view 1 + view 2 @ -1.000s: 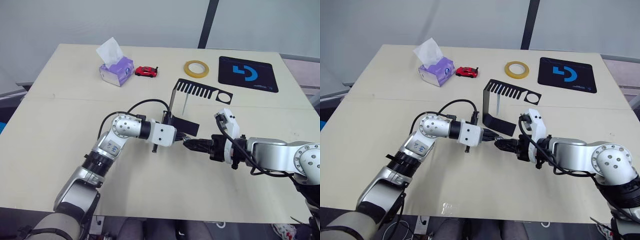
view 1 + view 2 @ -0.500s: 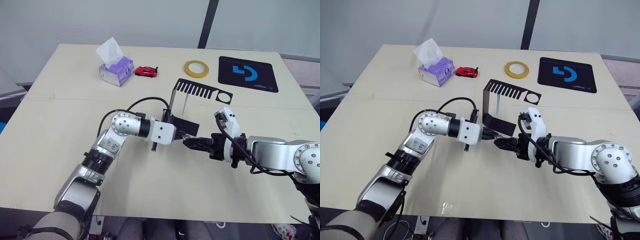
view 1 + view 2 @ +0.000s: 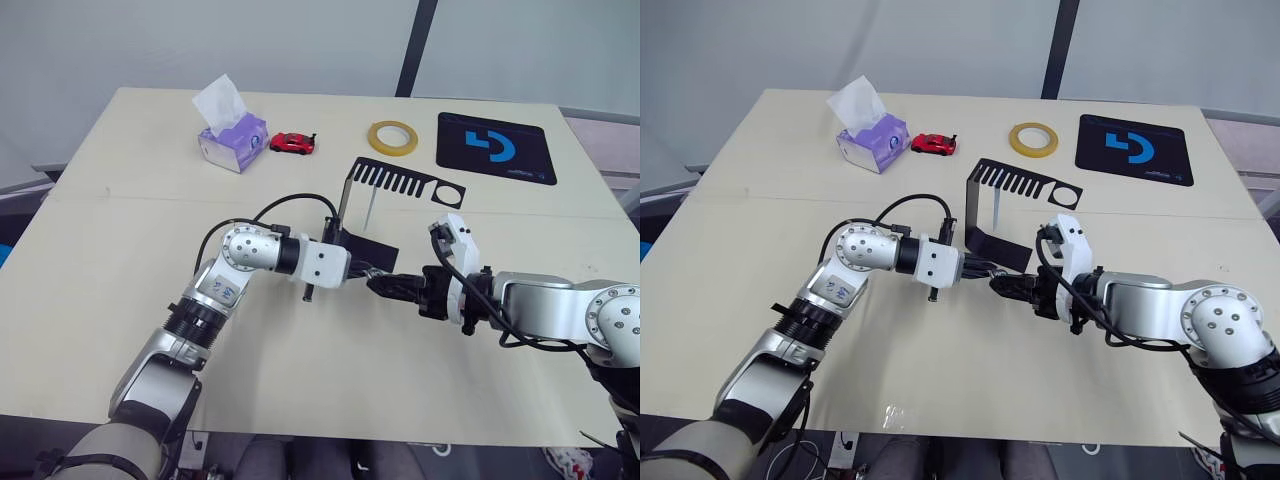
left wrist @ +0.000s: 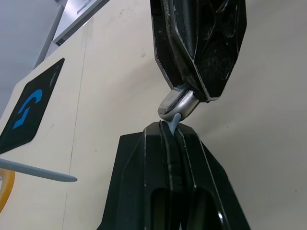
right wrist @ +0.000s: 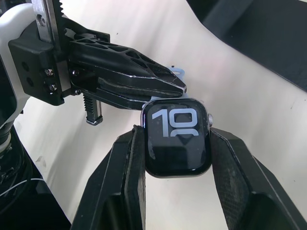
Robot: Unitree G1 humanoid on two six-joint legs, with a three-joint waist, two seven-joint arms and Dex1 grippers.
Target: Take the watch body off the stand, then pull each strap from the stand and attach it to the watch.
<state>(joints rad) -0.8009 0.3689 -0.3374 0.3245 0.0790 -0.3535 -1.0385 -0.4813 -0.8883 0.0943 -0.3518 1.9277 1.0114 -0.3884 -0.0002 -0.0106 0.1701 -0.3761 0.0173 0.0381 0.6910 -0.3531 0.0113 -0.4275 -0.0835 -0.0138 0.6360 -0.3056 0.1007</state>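
Note:
My right gripper (image 3: 380,285) is shut on the watch body (image 5: 177,136), pinching its two sides, with the dark screen and white digits facing the right wrist camera. My left gripper (image 3: 360,272) is shut on a pale grey-blue strap (image 4: 173,124). The strap's tip pokes out, and it touches the watch body's (image 4: 178,102) grey edge. The two grippers meet tip to tip just in front of the black stand (image 3: 366,244). Another strap (image 3: 371,207) hangs from the stand's comb-slotted arm (image 3: 395,179).
At the back of the table are a purple tissue box (image 3: 232,140), a red toy car (image 3: 293,143), a yellow tape roll (image 3: 392,137) and a black mat with a blue logo (image 3: 494,147). The stand's foot lies close behind both grippers.
Nothing has moved.

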